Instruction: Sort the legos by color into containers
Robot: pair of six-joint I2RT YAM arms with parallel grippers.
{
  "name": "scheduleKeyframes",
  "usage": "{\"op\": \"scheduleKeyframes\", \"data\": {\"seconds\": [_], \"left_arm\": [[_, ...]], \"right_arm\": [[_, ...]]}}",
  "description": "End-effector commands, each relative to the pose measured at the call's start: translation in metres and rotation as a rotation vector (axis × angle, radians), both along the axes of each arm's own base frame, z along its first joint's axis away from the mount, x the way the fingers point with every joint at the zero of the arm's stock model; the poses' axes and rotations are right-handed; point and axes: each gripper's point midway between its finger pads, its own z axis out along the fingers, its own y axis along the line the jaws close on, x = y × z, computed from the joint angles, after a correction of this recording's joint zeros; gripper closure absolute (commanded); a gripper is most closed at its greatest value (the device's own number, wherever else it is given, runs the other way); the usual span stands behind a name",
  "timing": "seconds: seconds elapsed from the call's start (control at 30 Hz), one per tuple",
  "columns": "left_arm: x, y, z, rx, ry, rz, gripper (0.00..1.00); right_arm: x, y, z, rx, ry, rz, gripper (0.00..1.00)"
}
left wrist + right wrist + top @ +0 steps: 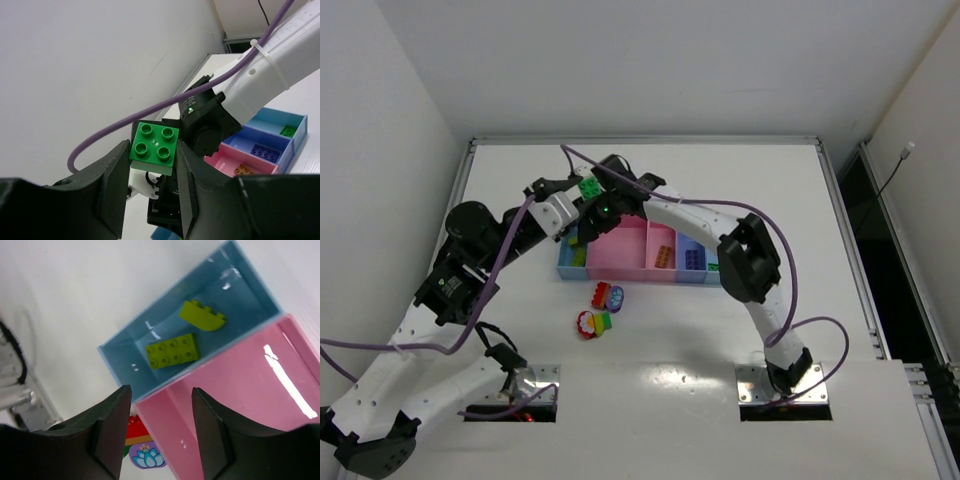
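**Sorting partly done, one green brick in the air**

Top view: the containers sit in a joined row near the middle of the surface. I see an orange piece in the narrow pink bin and a purple one in the periwinkle bin. A red brick, a purple oval piece and a small mixed cluster lie loose between the row and the near edge. I judge the job about half done. My left claw is raised over the row's far left side, holding the green brick.

Left wrist: the left claw's jaws are clamped on two sides of the green brick. It is glossy hard plastic, square, with four round studs. A green piece already lies in the end blue bin, so I reckon this one belongs there.

Right wrist: my right claw has its jaws apart with nothing between them, above the other end blue bin. In it lie a flat lime plate and a rounded lime piece. The wide pink bin beside it is smooth and shiny, and bare as far as this view shows.
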Motion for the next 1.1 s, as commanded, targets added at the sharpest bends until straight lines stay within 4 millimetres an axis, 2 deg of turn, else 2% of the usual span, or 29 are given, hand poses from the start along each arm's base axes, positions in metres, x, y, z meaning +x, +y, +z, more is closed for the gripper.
{"op": "scheduleKeyframes", "data": {"seconds": [0.0,0.03,0.07,0.1,0.13,0.17,0.23,0.27,0.33,0.4,0.43,0.47,0.53,0.57,0.6,0.63,0.67,0.7,0.73,0.77,0.8,0.83,0.87,0.9,0.93,0.97,1.0,1.03,1.07], "left_arm": [[-0.003,-0.002,0.014,-0.077,-0.012,-0.010,1.00],[-0.001,-0.002,0.010,-0.083,0.006,-0.002,1.00],[-0.001,-0.002,0.015,-0.107,-0.003,-0.006,1.00],[-0.002,-0.003,0.015,-0.130,0.023,-0.011,1.00],[-0.003,-0.004,0.018,-0.148,0.024,-0.015,1.00],[-0.001,-0.006,0.019,-0.164,0.035,-0.019,1.00],[-0.002,-0.008,0.016,-0.202,0.078,-0.028,1.00],[-0.001,-0.009,0.014,-0.213,0.088,-0.031,1.00],[0.001,-0.015,0.010,-0.234,0.129,-0.048,1.00],[0.004,-0.025,0.001,-0.245,0.192,-0.074,1.00],[0.008,-0.028,-0.008,-0.237,0.227,-0.071,1.00],[0.007,-0.033,-0.010,-0.228,0.262,-0.091,1.00],[0.020,-0.050,-0.024,-0.210,0.374,-0.111,1.00],[0.021,-0.060,-0.036,-0.180,0.447,-0.143,1.00],[0.025,-0.070,-0.045,-0.167,0.509,-0.163,1.00],[0.036,-0.087,-0.054,-0.138,0.574,-0.193,1.00],[0.038,-0.097,-0.067,-0.111,0.635,-0.214,1.00],[0.041,-0.110,-0.059,-0.100,0.646,-0.242,1.00],[0.043,-0.122,-0.068,-0.074,0.685,-0.268,1.00],[0.050,-0.142,-0.102,-0.015,0.785,-0.282,1.00],[0.053,-0.153,-0.111,0.007,0.818,-0.296,1.00],[0.060,-0.163,-0.104,0.018,0.807,-0.309,1.00],[0.062,-0.180,-0.133,0.064,0.885,-0.336,1.00],[0.069,-0.188,-0.128,0.054,0.884,-0.347,1.00],[0.070,-0.197,-0.135,0.067,0.896,-0.356,1.00],[0.073,-0.202,-0.143,0.078,0.918,-0.360,1.00],[0.069,-0.214,-0.151,0.099,0.935,-0.378,1.00],[0.072,-0.223,-0.176,0.141,0.969,-0.377,1.00],[0.073,-0.230,-0.174,0.152,0.963,-0.387,1.00]], "right_arm": [[0.028,-0.023,0.055,0.020,-0.170,-0.147,0.45],[0.042,-0.040,0.063,0.009,-0.195,-0.212,0.45],[0.056,-0.058,0.070,-0.022,-0.239,-0.299,0.45],[0.063,-0.075,0.070,-0.036,-0.248,-0.354,0.45],[0.075,-0.103,0.094,-0.015,-0.275,-0.425,0.45],[0.084,-0.121,0.101,-0.026,-0.305,-0.482,0.47],[0.091,-0.153,0.104,-0.053,-0.318,-0.552,0.47],[0.099,-0.184,0.113,-0.067,-0.341,-0.615,0.47],[0.107,-0.219,0.119,-0.088,-0.363,-0.671,0.47],[0.125,-0.295,0.124,-0.138,-0.386,-0.829,0.47],[0.122,-0.296,0.128,-0.134,-0.390,-0.831,0.47],[0.125,-0.336,0.136,-0.155,-0.409,-0.911,0.47],[0.122,-0.374,0.142,-0.173,-0.424,-0.983,0.45],[0.121,-0.402,0.147,-0.181,-0.429,-1.043,0.45],[0.114,-0.414,0.162,-0.167,-0.459,-1.060,0.45],[0.108,-0.432,0.162,-0.169,-0.454,-1.093,0.45],[0.103,-0.438,0.166,-0.160,-0.459,-1.090,0.45],[0.092,-0.444,0.173,-0.145,-0.473,-1.101,0.45],[0.084,-0.454,0.175,-0.145,-0.472,-1.119,0.45],[0.077,-0.455,0.179,-0.132,-0.480,-1.101,0.45],[0.068,-0.458,0.172,-0.136,-0.462,-1.101,0.45],[0.057,-0.461,0.185,-0.130,-0.500,-1.105,0.45],[0.049,-0.469,0.186,-0.135,-0.500,-1.124,0.45],[0.036,-0.476,0.189,-0.139,-0.502,-1.146,0.44],[0.034,-0.476,0.182,-0.149,-0.484,-1.144,0.43],[0.025,-0.483,0.197,-0.135,-0.521,-1.169,0.43],[0.017,-0.486,0.191,-0.156,-0.501,-1.169,0.43],[0.012,-0.489,0.194,-0.157,-0.505,-1.179,0.41],[0.007,-0.493,0.197,-0.164,-0.513,-1.185,0.41]]}}
